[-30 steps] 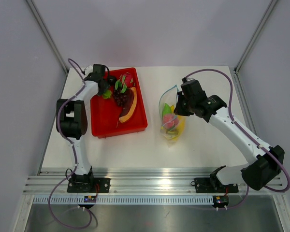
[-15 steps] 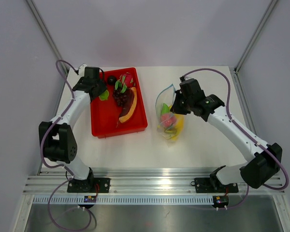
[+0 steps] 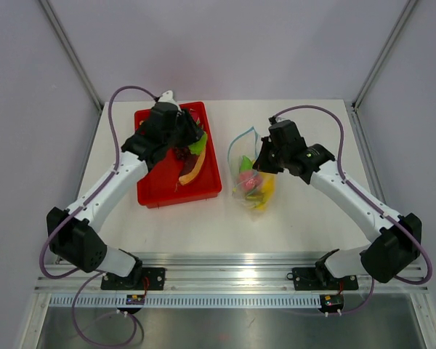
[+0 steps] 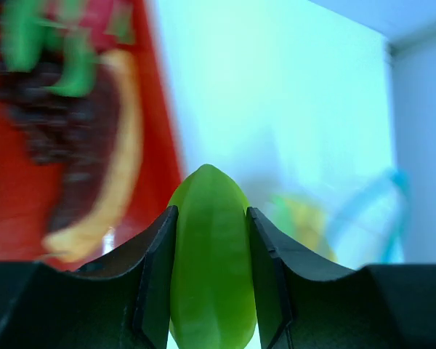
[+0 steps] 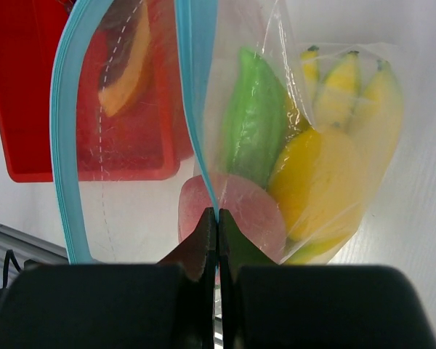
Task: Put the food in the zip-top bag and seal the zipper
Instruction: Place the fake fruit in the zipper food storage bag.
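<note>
While the transfer stands part done, the overhead view lists: one red rectangular plastic tray [image 3: 156,189] at the left of the white surface [image 3: 298,218], carrying an orange papaya slice [image 3: 191,169] and dark purple grapes [image 3: 180,151]. One clear crinkly zip-top bag [image 3: 251,174] lies to the right of the tray, apart from it, mouth toward the far side, several fruits inside. Left gripper [image 3: 195,143] hangs over the tray's far right part, half-closed on a smooth green oval toy fruit [image 3: 198,145]. Right gripper [image 3: 260,161] sits at the bag's right edge, near the mouth.

Left wrist view: green fruit clamped at its waist between both jaws, tip pointing away. Tray and papaya slice are blurred at left, the bag mouth blurred at right and farther off.

Right wrist view: jaws fully closed, pinching one lip of the bag at the light blue-teal zipper strip [image 5: 198,109]. The other lip bows outward, so the mouth stands open. Contents: a green piece [image 5: 253,120], a yellow banana bunch [image 5: 349,87], a yellow-orange citrus [image 5: 316,174], a pinkish-red round fruit [image 5: 236,207].

Hazards, as judged:
- The fruit is smooth and rounded and could squirt from the jaws in transit.
- The mouth is narrow and limp, so a release slightly off line would land on the surface or fold the free lip shut.
- A knock from the incoming arm could pull the film from the right pinch.
- A fruit lodged at the zipper would block sealing.
</note>
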`<state>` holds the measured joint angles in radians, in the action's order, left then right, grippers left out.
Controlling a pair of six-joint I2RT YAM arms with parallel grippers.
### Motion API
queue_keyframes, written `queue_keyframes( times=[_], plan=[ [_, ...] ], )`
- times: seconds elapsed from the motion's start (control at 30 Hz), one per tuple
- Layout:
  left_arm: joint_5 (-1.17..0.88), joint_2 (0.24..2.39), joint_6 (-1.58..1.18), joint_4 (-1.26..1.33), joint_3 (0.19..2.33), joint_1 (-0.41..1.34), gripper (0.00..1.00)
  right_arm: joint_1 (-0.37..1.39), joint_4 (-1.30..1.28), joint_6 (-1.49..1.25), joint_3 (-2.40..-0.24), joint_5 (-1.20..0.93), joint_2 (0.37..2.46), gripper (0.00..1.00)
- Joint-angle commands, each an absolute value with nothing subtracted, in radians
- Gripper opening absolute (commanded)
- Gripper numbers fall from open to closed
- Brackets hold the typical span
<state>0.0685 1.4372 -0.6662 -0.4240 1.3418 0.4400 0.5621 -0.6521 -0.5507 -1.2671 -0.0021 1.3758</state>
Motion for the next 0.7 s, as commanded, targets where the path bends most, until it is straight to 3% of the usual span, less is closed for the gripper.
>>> queue_keyframes(
  times=[0.0,0.67],
  plan=[
    [-0.046,1.443,-0.667,-0.35,1.462,0.556,0.31,0.566,-0.63,-0.561,-1.256,-0.011,1.345,0.0],
    [-0.285,1.669,-0.704,-0.331,1.598,0.745,0.31,0.566,-0.701,-0.552,-1.215,0.052,1.212,0.01]
  ],
)
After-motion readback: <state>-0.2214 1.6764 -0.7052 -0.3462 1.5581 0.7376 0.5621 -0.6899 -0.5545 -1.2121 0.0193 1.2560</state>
